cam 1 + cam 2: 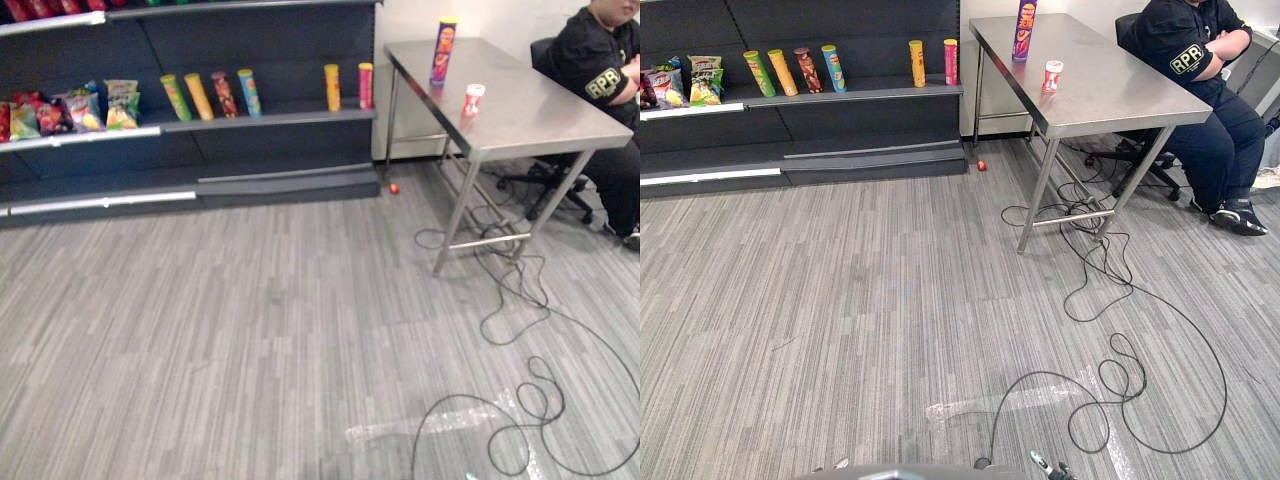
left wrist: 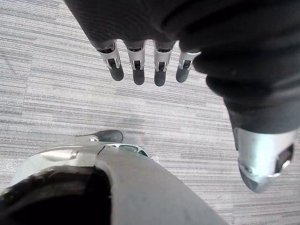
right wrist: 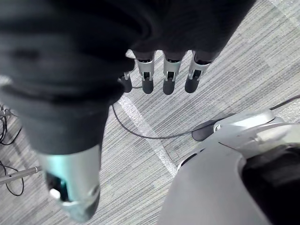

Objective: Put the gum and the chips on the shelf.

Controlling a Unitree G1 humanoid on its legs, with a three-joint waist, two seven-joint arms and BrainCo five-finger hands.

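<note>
The counter [image 1: 1120, 95] is showing a smooth, brushed-metal top with a soft sheen. The chips tube [image 1: 443, 50] is looking glossy, the shelf [image 1: 870, 92] matt and dark, and the floor [image 1: 840, 300] matt, streaked grey.

Shelf [image 1: 270, 120] far left, desk [image 1: 540, 110] far right, just beside it. On desk: chips can [image 1: 443, 50] at far end, gum tub [image 1: 473, 100] near, in front of it. Person [image 1: 600, 80] sits right of desk. On shelf: row of cans [image 1: 200, 96], snack bags [image 1: 80, 108] left of them. Small ball [image 1: 394, 188] on floor [image 1: 250, 330] between shelf and desk.
</note>
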